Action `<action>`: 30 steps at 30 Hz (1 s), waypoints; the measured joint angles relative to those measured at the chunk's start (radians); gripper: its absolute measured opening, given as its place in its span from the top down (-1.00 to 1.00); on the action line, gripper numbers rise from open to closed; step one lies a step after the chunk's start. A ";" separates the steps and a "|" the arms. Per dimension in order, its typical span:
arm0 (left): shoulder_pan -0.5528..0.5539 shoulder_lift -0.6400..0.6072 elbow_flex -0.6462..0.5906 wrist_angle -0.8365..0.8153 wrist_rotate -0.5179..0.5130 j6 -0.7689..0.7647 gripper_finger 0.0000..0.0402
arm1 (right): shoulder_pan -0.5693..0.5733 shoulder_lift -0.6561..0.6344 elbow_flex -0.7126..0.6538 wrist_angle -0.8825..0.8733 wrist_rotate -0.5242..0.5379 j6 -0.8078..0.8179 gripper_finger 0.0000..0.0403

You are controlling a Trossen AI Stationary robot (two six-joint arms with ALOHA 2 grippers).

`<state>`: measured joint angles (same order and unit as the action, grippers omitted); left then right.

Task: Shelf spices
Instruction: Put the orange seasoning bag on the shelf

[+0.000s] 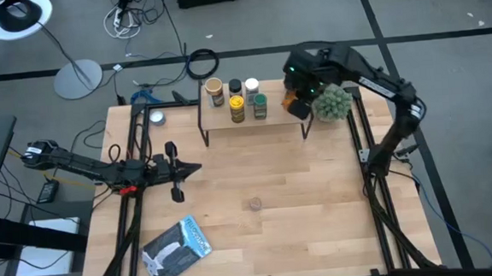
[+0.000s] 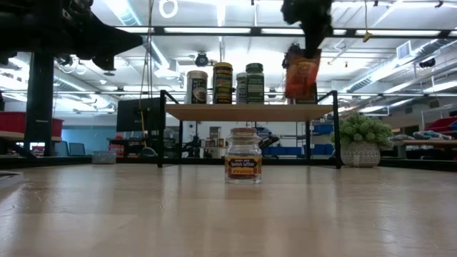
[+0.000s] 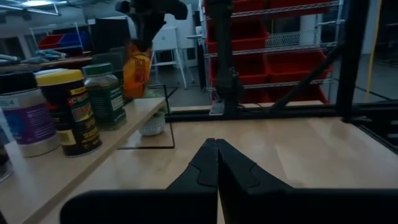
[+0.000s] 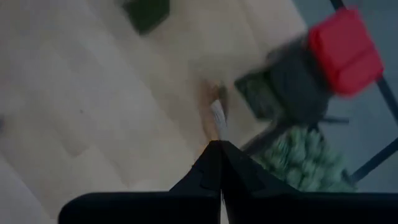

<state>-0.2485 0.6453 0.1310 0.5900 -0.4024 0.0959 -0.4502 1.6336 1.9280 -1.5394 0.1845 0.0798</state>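
Note:
The shelf (image 1: pixel 254 125) stands at the table's far side, a light board (image 2: pixel 250 112) on black legs. Several spice jars stand on it, with tan (image 1: pixel 215 93), black (image 1: pixel 235 87), white (image 1: pixel 251 88), yellow (image 1: pixel 237 109) and green (image 1: pixel 260 108) lids; they also show in the left wrist view (image 3: pixel 68 112). One small jar (image 1: pixel 254 204) (image 2: pixel 243 155) stands alone mid-table. My right gripper (image 1: pixel 299 96) is over the shelf's right end, shut on an orange-red spice container (image 2: pixel 302 75). My left gripper (image 1: pixel 192 168) (image 3: pixel 216 155) hovers shut at the table's left. My right gripper holds the orange-red spice container by its top end (image 2: pixel 303 51), pinched between the two fingers from above. The container (image 3: pixel 135 74) hangs slightly tilted below the fingers over the shelf's right end. Its lower end is close to the board; whether it touches, I cannot tell.
A fuzzy green plant in a pot (image 1: pixel 332 104) (image 2: pixel 360 139) stands just right of the shelf, close to my right gripper. A flat silver-blue pouch (image 1: pixel 177 249) lies at the near left. A small round silver thing (image 1: pixel 156 119) lies left of the shelf.

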 joint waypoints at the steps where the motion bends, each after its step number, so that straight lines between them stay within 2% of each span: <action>1: 0.000 0.000 0.000 0.000 -0.005 -0.001 0.99 | -0.008 0.022 0.027 0.000 -0.004 -0.024 1.00; 7: 0.000 0.000 0.000 0.000 -0.038 -0.002 0.99 | -0.032 0.122 0.184 -0.011 -0.007 -0.136 1.00; 11: 0.000 0.000 0.000 -0.001 -0.059 -0.002 0.99 | -0.049 0.162 0.229 -0.024 -0.024 -0.217 1.00; 18: 0.000 0.000 0.000 -0.011 -0.077 -0.003 0.99 | -0.082 0.229 0.232 -0.021 -0.106 -0.324 1.00; 30: 0.000 0.000 0.000 -0.019 -0.095 -0.003 0.99 | -0.104 0.238 0.232 0.058 -0.100 -0.397 0.90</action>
<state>-0.2486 0.6456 0.1310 0.5708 -0.4974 0.0927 -0.5545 1.8717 2.1597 -1.4813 0.0841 -0.3170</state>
